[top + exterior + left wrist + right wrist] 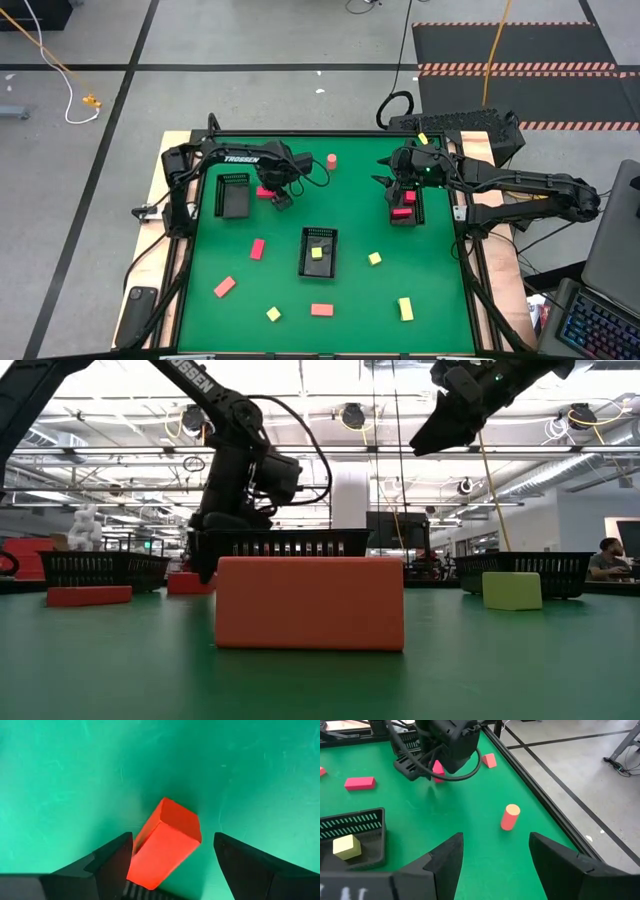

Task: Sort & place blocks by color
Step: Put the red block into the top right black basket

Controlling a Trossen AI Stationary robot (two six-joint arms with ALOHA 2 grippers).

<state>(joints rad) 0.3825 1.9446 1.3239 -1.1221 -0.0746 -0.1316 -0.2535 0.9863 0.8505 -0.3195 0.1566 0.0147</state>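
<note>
Three black slotted trays sat on the green desk [300, 300]: one at the left [233, 195], one in the middle [318, 251] holding a pale yellow block [316, 253], and one at the right [404, 204] with pink-red blocks [401, 212] inside.

Left end effector [281, 196] was low over the desk, just beside the left tray, fingers [112, 862] spread wide on either side of a red bar [165, 842]. The bar lay on the mat between them; no clamp on it could be made out.

Right end effector [389, 178] hung high above the back end of the right tray, fingers [445, 862] apart and holding nothing.

Salmon-orange cylinder [331, 160] stood upright near the desk's far edge, between the two arms.

Other blocks lay scattered over the near half: a pink-red bar [257, 248], a salmon bar [224, 287], another salmon bar [321, 310], and yellow pieces [273, 314] [374, 258] [405, 308], all well apart from each other.
</note>
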